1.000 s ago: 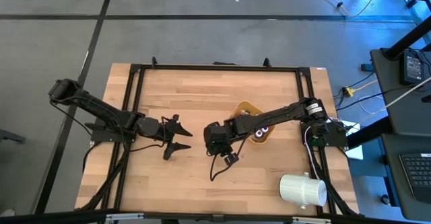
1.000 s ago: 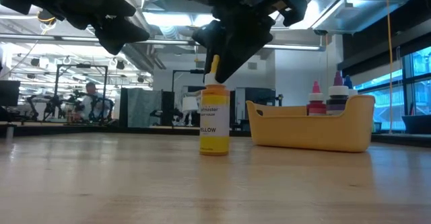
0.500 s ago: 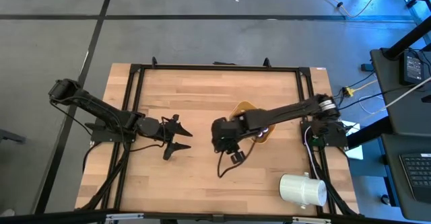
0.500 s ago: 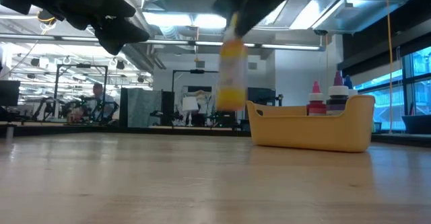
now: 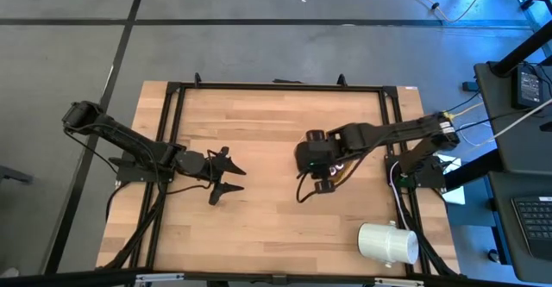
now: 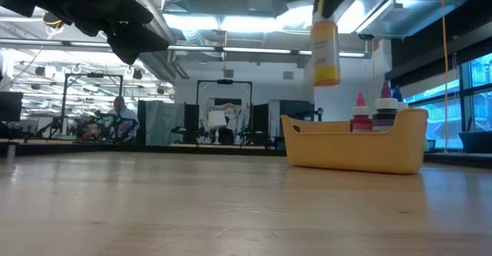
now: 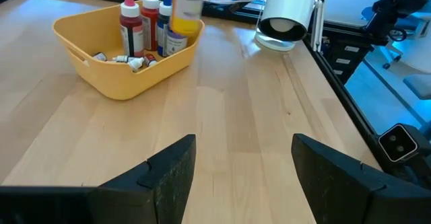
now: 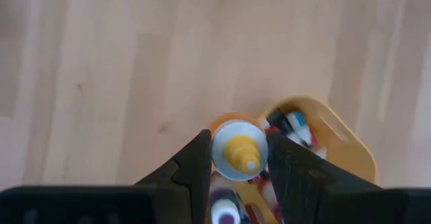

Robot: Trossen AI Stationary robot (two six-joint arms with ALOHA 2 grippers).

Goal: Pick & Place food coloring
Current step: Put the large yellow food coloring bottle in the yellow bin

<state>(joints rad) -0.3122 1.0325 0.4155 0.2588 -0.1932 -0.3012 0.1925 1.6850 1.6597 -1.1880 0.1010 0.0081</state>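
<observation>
- Right gripper [image 8: 237,158] was clamped on the yellow food coloring bottle [image 6: 326,52], fingers either side just below the nozzle cap, bottle hanging upright.
- Bottle was held well clear of the table [image 6: 231,210], over the near rim of the yellow bowl [image 6: 354,150]. Height looked chosen to clear the bowl wall before lowering.
- Bowl already held upright bottles: a red one [image 7: 131,25], a red-orange one [image 7: 149,19], plus tiny dropper bottles [image 7: 124,60] lying on its floor.
- My read: mid-transfer, placement not yet done. The drop needs a free gap among the standing bottles, or it could knock them over.
- Left gripper [image 5: 222,176] waited with fingers spread apart, empty, over the table's left half, well apart from the bowl.
- White cylinder [image 5: 388,243] lay on its side near the table's right front corner, out of the path.
</observation>
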